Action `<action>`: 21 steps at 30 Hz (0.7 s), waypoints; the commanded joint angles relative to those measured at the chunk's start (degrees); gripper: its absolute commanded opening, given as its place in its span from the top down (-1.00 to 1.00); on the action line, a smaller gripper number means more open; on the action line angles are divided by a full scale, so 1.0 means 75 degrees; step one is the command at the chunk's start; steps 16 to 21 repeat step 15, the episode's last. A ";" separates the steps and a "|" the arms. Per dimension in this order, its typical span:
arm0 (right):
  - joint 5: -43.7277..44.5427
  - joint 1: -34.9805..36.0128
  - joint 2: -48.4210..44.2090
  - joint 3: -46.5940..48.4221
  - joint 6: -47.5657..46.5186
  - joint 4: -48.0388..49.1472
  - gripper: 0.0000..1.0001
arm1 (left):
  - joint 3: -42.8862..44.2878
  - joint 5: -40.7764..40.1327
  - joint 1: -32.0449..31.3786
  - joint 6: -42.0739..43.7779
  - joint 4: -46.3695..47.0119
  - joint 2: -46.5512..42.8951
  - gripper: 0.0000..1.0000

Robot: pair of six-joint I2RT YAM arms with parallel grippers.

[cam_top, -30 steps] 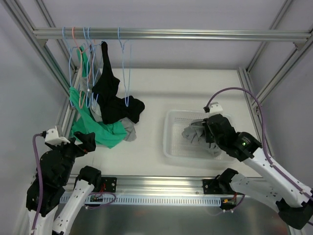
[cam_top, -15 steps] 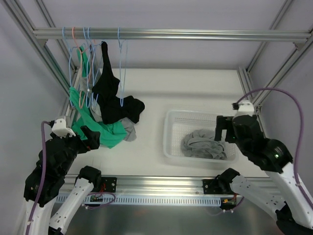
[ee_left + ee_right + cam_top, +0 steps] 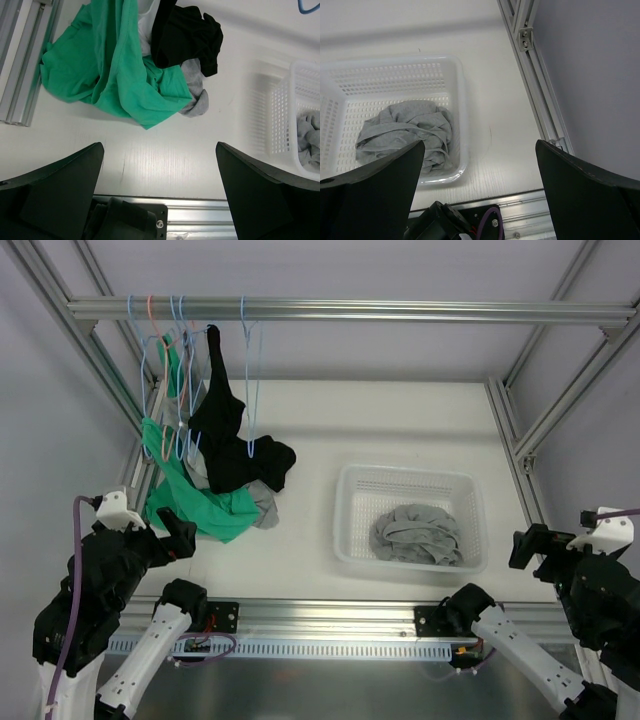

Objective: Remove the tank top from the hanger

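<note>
Tank top (image 3: 416,534) crumpled inside basket (image 3: 408,472), well apart from bare hanger (image 3: 246,360) on rail (image 3: 400,310). Left gripper (image 3: 159,147) and right gripper (image 3: 479,145) both gaping wide, holding nothing. Likely done: park arms clear, avoid snagging green garment (image 3: 115,75) or basket.

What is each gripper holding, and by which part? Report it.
Nothing is held. The left gripper and the right gripper both stand open and empty; the tank top lies loose in the basket.
</note>
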 commanded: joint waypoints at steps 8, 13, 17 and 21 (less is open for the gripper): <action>0.0591 -0.0016 0.0178 -0.0174 -0.0243 -0.0410 -0.99 | 0.0005 -0.0454 -0.0038 -0.0131 -0.0143 -0.0117 -0.97; 0.0627 -0.0016 0.0214 -0.0385 -0.0243 -0.0222 -0.99 | -0.0077 -0.0477 -0.0038 -0.0108 -0.0085 -0.0211 -0.97; 0.0638 -0.0016 0.0225 -0.0455 -0.0243 -0.0164 -0.99 | -0.0066 -0.0477 -0.0050 -0.0096 -0.0084 -0.0200 -0.97; 0.0638 -0.0016 0.0225 -0.0455 -0.0243 -0.0164 -0.99 | -0.0066 -0.0477 -0.0050 -0.0096 -0.0084 -0.0200 -0.97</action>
